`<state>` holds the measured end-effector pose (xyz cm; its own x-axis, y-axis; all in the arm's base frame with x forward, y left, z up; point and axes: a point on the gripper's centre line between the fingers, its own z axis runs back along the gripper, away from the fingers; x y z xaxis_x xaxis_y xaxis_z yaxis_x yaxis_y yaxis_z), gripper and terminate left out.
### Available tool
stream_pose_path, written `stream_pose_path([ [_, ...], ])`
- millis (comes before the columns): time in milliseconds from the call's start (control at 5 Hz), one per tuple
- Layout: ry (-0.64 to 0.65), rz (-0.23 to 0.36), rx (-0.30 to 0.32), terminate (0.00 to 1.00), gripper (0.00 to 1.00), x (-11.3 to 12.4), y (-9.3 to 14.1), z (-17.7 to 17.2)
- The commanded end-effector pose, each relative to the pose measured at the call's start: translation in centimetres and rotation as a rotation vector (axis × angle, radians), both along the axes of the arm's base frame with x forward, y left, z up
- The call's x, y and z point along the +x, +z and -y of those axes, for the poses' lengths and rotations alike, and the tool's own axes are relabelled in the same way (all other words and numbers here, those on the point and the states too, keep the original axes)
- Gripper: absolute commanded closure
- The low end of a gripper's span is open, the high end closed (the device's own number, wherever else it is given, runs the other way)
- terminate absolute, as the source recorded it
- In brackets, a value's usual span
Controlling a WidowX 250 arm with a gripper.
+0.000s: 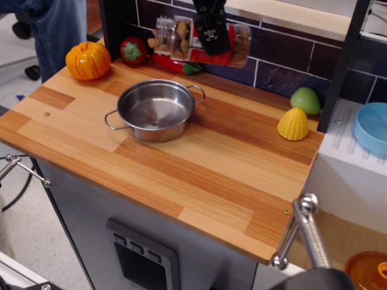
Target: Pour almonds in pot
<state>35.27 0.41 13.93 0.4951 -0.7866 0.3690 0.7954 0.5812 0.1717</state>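
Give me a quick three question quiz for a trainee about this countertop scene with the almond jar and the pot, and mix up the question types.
1. True or false: the jar of almonds stands upright on the wooden counter.
2. Multiple choice: what lies in the pot? A) almonds B) a corn toy C) nothing visible
3. Fill in: the yellow corn toy sits right beside a green ____ toy.

Key
1. False. The tool holds the jar lying nearly on its side in the air, above and behind the pot.
2. C. The steel bottom shows bare.
3. Pear, judging by its shape.
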Motion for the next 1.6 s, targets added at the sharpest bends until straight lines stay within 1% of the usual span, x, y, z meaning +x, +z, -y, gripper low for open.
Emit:
stream_pose_path([
  [0,0.072,0.173,-0.006,0.00,1.00,0.6,1.4,-0.1],
  [200,0.101,0.227,-0.035,0.00,1.00,1.3,1.4,0.5],
  [400,0.167,0.323,-0.099,0.00,1.00,1.7,1.9,0.8],
  [600,0.178,0.302,-0.160,0.00,1.00,1.9,2.6,0.9],
  [800,0.179,0.252,-0.253,0.00,1.00,1.2,3.5,1.1],
  [1000,0.184,0.265,-0.329,0.00,1.00,0.6,4.6,0.7],
  [1200,0.183,0.336,-0.361,0.00,1.00,0.0,5.7,-0.3],
  [1400,0.161,0.351,-0.373,1.00,1.00,-0.1,6.1,-1.0],
])
